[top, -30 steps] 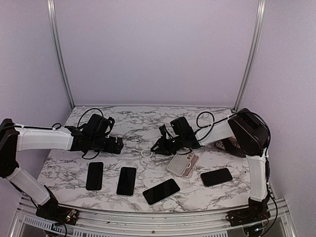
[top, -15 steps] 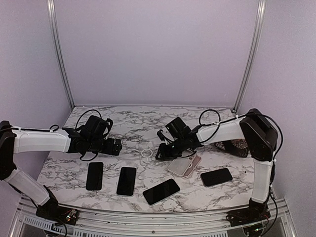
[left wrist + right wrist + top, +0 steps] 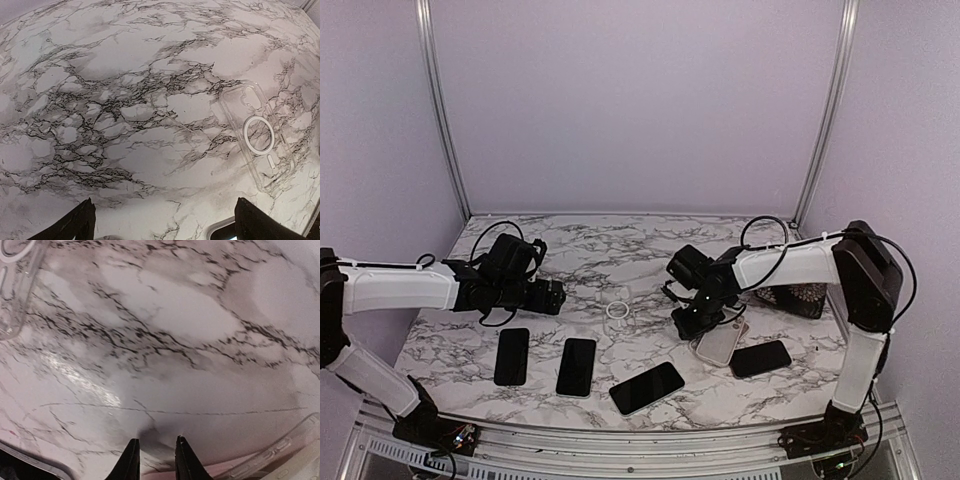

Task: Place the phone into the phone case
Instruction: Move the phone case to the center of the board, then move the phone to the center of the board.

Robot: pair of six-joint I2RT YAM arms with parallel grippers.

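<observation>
A clear phone case (image 3: 618, 311) with a white ring lies on the marble between the arms; it also shows in the left wrist view (image 3: 256, 139) and at the right wrist view's top left corner (image 3: 14, 280). Three dark phones (image 3: 512, 355) (image 3: 577, 366) (image 3: 647, 387) lie in a row near the front, and another phone (image 3: 759, 358) lies at the right. My left gripper (image 3: 547, 297) (image 3: 169, 222) hovers wide open and empty, left of the clear case. My right gripper (image 3: 685, 321) (image 3: 156, 460) points down at bare marble, its jaws a narrow gap apart with nothing between them.
A pinkish-beige case (image 3: 720, 344) lies just right of my right gripper, its rim (image 3: 292, 447) at the lower right of the right wrist view. A dark woven object (image 3: 798, 297) sits at the far right. A phone corner (image 3: 226, 231) shows beside my left fingers.
My right gripper has swung right and toward the front, jaws narrowing slightly. The pinkish-beige case has slid to the right with it. The left arm has barely moved.
</observation>
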